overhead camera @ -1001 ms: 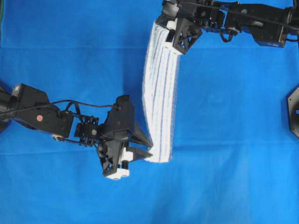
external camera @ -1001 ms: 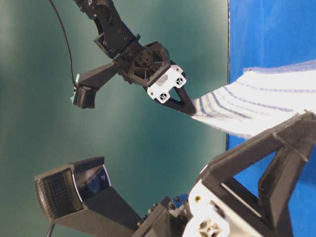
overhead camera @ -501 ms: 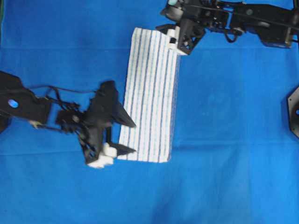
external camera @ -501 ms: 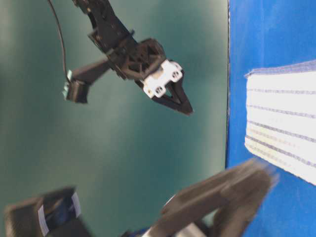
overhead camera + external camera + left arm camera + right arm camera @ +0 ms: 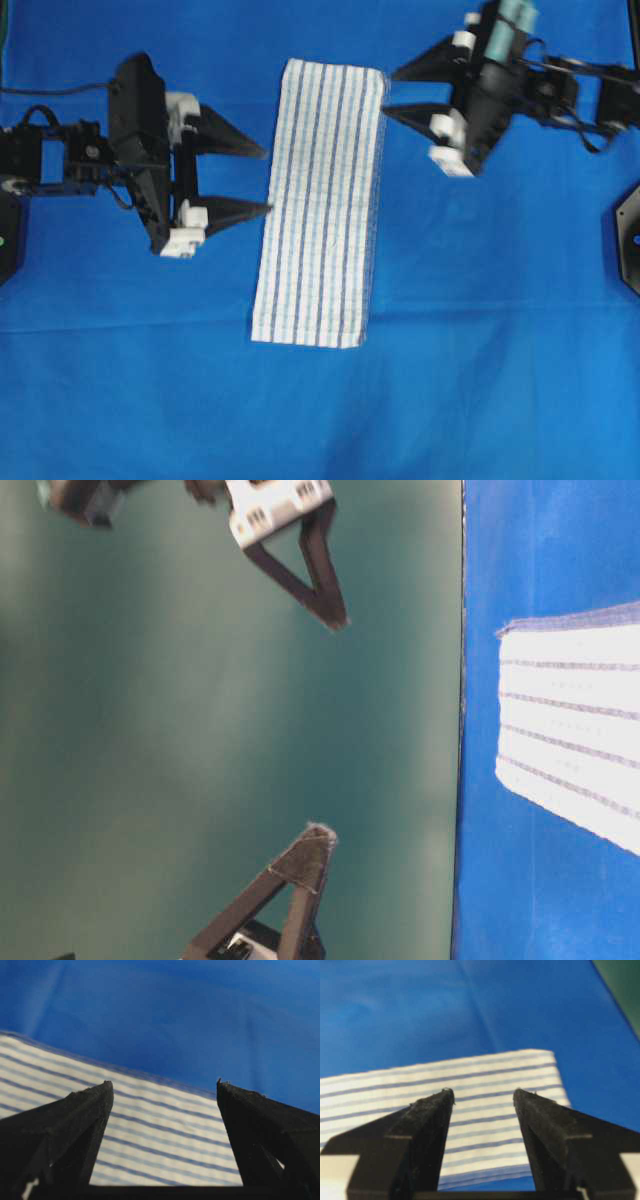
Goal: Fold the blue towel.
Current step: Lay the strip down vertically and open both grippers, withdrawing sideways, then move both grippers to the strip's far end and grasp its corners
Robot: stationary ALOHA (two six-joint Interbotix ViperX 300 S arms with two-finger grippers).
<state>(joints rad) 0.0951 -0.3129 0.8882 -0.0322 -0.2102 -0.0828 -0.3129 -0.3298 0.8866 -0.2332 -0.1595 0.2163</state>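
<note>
My left gripper point(image 5: 258, 180) hangs over the left part of the bench, its jaws spread wide with nothing between them, the two tips pointing rightward at the long left edge of the blue towel point(image 5: 320, 200) and stopping just short of it. From my left wrist camera the two dark fingers point(image 5: 75, 1125) frame the striped cloth below, with bare blue tablecloth point(image 5: 500, 350) beyond. The towel lies flat in the middle of the bench as a long narrow strip, its thin dark stripes running along its length, a folded layer showing along the right edge. My right gripper point(image 5: 392, 93) sits just beside the towel's far right corner, jaws parted and empty, tips pointing left toward that corner; my right wrist camera shows the striped cloth between them.
</note>
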